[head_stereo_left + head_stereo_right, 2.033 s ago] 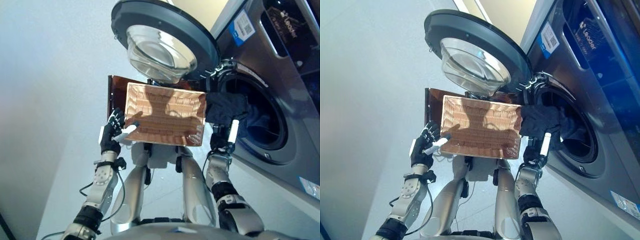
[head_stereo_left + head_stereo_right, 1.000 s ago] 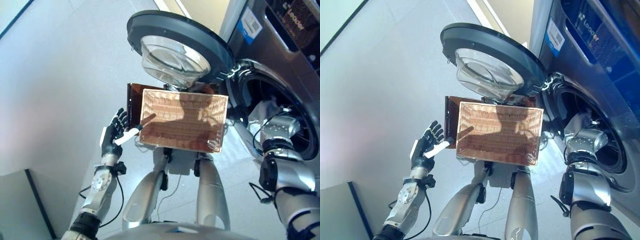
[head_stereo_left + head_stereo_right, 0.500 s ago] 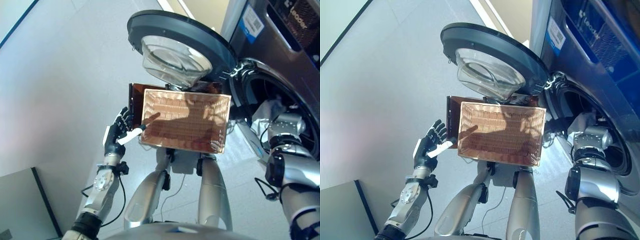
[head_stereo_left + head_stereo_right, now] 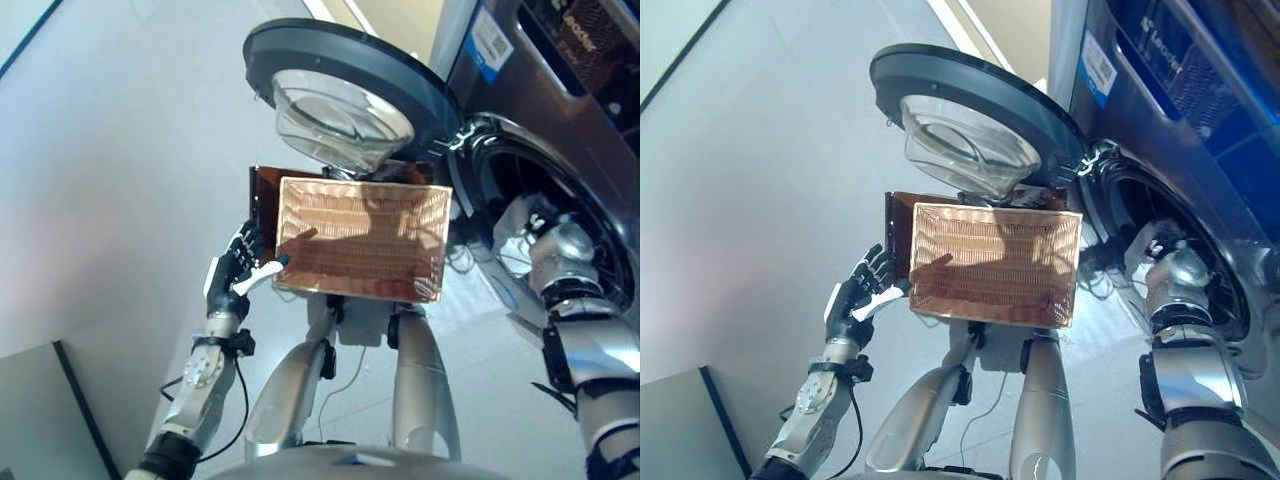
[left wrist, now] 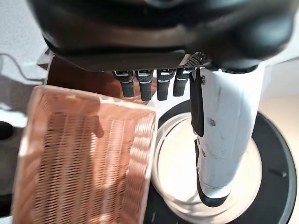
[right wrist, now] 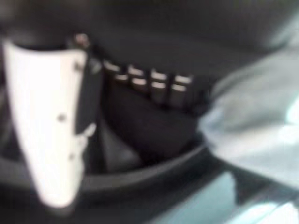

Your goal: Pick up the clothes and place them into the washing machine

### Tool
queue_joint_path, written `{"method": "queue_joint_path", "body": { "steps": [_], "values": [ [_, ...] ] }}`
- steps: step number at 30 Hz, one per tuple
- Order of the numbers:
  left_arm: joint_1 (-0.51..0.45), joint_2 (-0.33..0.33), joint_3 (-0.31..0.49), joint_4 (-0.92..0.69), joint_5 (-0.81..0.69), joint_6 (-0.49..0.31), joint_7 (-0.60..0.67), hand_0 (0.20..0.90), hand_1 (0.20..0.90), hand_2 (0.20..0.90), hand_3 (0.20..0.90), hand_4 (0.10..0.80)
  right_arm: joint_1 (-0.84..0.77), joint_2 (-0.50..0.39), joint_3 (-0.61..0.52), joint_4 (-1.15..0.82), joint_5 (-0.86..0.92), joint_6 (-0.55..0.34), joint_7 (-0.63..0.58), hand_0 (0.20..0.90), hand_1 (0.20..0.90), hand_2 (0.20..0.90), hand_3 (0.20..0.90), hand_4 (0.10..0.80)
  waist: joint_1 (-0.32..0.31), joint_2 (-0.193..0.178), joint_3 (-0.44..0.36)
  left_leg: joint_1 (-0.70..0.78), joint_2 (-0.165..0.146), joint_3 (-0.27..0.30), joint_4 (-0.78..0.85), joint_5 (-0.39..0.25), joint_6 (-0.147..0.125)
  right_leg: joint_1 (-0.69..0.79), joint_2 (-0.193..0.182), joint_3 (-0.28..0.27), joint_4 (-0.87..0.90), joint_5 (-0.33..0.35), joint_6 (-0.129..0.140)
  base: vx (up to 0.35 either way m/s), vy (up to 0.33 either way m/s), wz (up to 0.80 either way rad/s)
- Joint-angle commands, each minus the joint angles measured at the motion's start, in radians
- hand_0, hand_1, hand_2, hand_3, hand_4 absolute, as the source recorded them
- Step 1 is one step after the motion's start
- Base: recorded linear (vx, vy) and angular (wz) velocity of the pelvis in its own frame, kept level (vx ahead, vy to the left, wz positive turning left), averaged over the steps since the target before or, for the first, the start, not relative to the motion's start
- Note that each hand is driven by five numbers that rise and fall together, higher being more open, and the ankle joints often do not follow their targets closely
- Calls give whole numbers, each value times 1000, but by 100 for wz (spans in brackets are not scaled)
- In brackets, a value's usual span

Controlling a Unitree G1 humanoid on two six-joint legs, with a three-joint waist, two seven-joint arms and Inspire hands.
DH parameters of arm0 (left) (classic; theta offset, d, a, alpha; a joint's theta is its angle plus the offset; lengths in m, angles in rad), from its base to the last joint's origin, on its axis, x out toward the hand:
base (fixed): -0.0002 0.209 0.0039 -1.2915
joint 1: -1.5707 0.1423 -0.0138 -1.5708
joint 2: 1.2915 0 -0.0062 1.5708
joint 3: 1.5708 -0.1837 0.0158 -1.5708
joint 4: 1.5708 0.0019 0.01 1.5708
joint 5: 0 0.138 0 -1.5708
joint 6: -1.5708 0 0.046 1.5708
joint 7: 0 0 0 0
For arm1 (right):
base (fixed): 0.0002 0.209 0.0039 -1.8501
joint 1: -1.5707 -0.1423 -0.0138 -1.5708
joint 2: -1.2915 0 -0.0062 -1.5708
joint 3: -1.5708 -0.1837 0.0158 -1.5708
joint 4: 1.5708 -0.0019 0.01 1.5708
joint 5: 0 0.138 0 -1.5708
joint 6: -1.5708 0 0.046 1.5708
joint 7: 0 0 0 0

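Overhead, I see my right robot hand reaching into the washing machine drum to deliver clothes; the basket looks empty. Left wrist: left robot hand relaxed beside the basket. Right wrist: fingers against dark cloth; grip unclear.

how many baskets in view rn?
1. A wicker basket sits below the open washer door, left of the drum opening, with the left hand at its left edge. It looks empty; none other shows.
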Motion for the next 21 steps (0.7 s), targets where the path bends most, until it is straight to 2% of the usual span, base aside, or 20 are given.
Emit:
{"method": "queue_joint_path", "body": {
  "steps": [1,2,6,10,13,16,19,20,21],
  "values": [
    [56,54,56,-103,41,-80,8,900,900,900,900,800,15,-103,95,-126,-356,44,-108,900,900,900,900,800,19,-20,-67,8,-33,-21,-30,-55,-37,-23,27,-18,-68,42,21,0,0,0],
    [56,54,56,-103,42,-80,8,900,900,900,900,800,16,-103,94,-127,-356,44,-108,900,900,900,900,800,20,-20,-71,4,-32,-19,-30,-53,-37,-26,28,-17,-71,47,21,0,0,0],
    [55,45,77,-101,67,-77,8,900,900,900,900,800,111,-110,91,-244,-568,111,-129,900,900,900,900,800,9,-31,-64,6,-34,-27,-30,-53,-34,-23,27,-17,-70,43,23,0,0,0],
    [50,31,84,-88,78,-76,2,900,900,900,900,800,179,-94,75,-280,-640,127,-124,900,900,900,900,800,9,-34,-65,-1,-33,-29,-30,-50,-34,-27,25,-18,-73,47,23,0,0,0],
    [44,18,86,-80,78,-82,12,900,900,900,900,800,230,-28,9,-293,-524,80,-124,900,900,900,900,800,5,-37,-61,-4,-34,-29,-30,-47,-33,-29,24,-17,-74,47,22,0,0,0],
    [34,11,81,-71,65,-83,23,900,900,900,900,800,261,54,-48,-284,-289,-18,-95,900,900,900,900,800,0,-40,-51,-1,-33,-26,-30,-49,-33,-29,23,-16,-72,44,22,-7,4,-3],
    [37,10,83,-77,60,-86,30,900,900,900,900,800,275,106,-48,-284,-253,-39,-102,900,900,900,900,800,-3,-39,-44,-1,-33,-21,-30,-51,-31,-34,24,-11,-68,46,22,-4,13,-5],
    [34,5,86,-72,59,-90,41,900,900,900,900,800,287,148,-48,-287,-208,-63,-99,900,900,900,900,800,-4,-37,-40,-1,-33,-18,-30,-52,-31,-36,25,-8,-66,46,22,1,16,-6],
    [34,5,86,-72,59,-90,41,900,900,900,900,800,287,148,-48,-287,-208,-63,-99,900,900,900,900,800,-4,-37,-41,-1,-33,-18,-30,-52,-30,-36,25,-7,-66,46,22,3,15,-6]
  ]
}}
